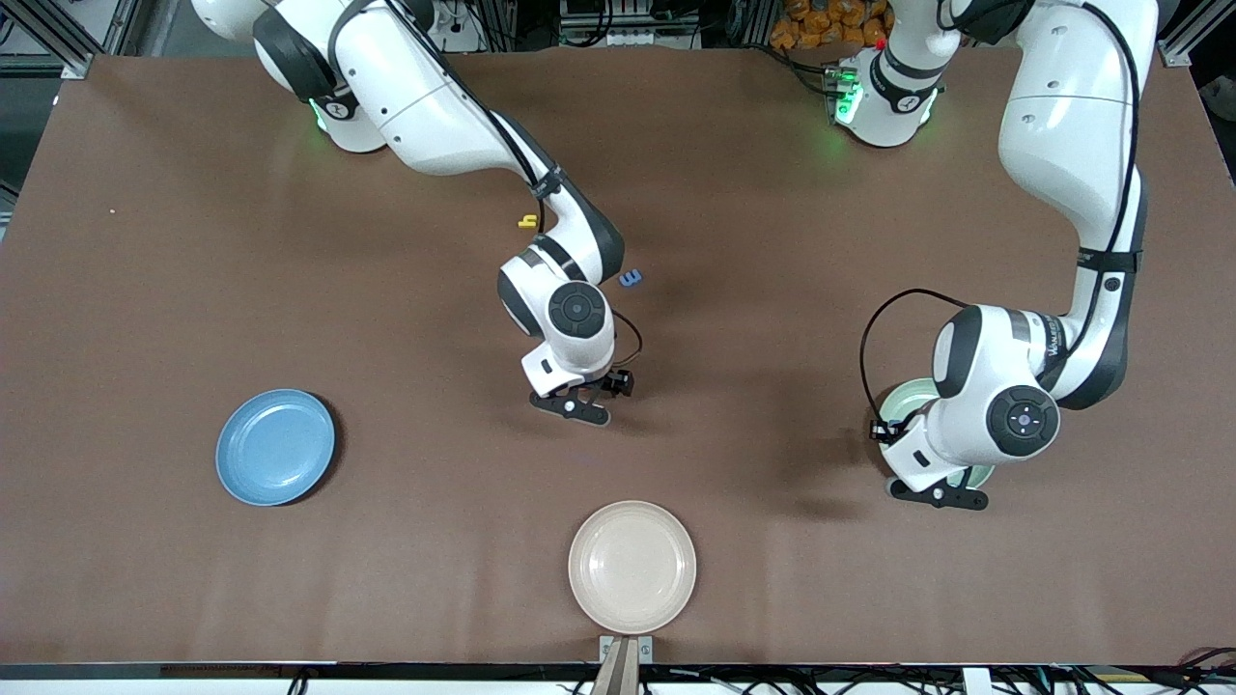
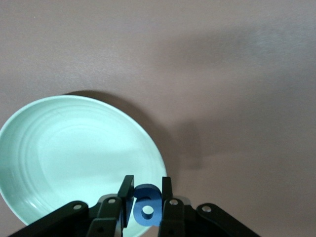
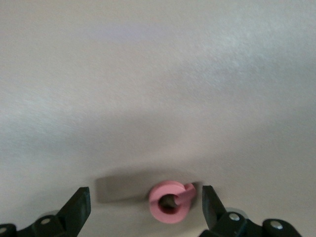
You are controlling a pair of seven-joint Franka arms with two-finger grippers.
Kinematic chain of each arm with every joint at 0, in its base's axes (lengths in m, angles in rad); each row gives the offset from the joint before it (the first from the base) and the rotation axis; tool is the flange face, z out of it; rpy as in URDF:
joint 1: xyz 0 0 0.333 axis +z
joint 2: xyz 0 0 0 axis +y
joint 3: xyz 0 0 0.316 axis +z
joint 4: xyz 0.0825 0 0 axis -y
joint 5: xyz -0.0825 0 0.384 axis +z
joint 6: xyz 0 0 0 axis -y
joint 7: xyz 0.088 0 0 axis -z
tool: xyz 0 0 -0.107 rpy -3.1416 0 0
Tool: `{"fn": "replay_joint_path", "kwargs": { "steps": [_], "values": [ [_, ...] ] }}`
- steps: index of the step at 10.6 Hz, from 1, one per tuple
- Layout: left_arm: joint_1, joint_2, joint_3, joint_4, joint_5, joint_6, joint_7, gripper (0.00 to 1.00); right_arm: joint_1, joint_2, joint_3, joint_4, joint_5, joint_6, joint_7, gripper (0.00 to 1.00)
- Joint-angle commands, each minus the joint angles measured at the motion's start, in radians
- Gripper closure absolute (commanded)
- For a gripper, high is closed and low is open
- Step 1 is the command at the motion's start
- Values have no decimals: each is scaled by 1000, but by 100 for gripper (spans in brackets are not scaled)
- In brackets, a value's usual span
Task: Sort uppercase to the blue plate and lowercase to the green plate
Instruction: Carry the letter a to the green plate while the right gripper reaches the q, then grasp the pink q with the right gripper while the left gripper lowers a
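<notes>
Fingers on the left gripper (image 1: 935, 494) sit over the green plate (image 1: 903, 398) at the left arm's end of the bench (image 1: 193, 290) in the front view, while the right gripper (image 1: 572, 405) hangs low over bare bench near the middle; well away from both sets of fingers lie the blue plate (image 1: 275, 447), a beige plate (image 1: 632, 566), a small yellow letter (image 1: 526, 222) and a blue letter (image 1: 630, 278). From the left wrist view the fingers (image 2: 127, 193) are pinching a round blue lowercase letter (image 2: 147, 206) with a hole through it, hanging just over the plate's rim (image 2: 157, 157) rather than its centre; a clean drop probably means carrying it further over the pale mint bowl before letting go, so the light foam cannot bounce off the raised edge. From the right wrist view the fingers (image 3: 79, 210) stand spread wide on either side of a pink-red Q (image 3: 170, 201), a fat ring with a short tail, lying flat between them; I judge they should come down squarely and close across the ring, not the tail.
</notes>
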Motion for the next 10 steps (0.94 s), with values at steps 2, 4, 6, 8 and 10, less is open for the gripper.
{"fn": "replay_joint_path", "kwargs": {
  "steps": [2,4,6,8,10],
  "values": [
    [32,8,-5,-32,15,51,31,100,-8,-3,6,-18,-5,10,-3,0],
    [38,17,-5,-32,15,54,31,100,-8,-23,6,-52,-5,10,-20,0],
    [44,25,-5,-32,16,62,33,86,-8,-26,6,-54,-5,0,-22,0],
    [47,25,-5,-34,44,63,33,70,-8,-38,7,-72,-6,0,-22,0],
    [47,25,-5,-34,47,63,34,46,-9,-69,7,-110,-6,2,-35,0]
  ]
}}
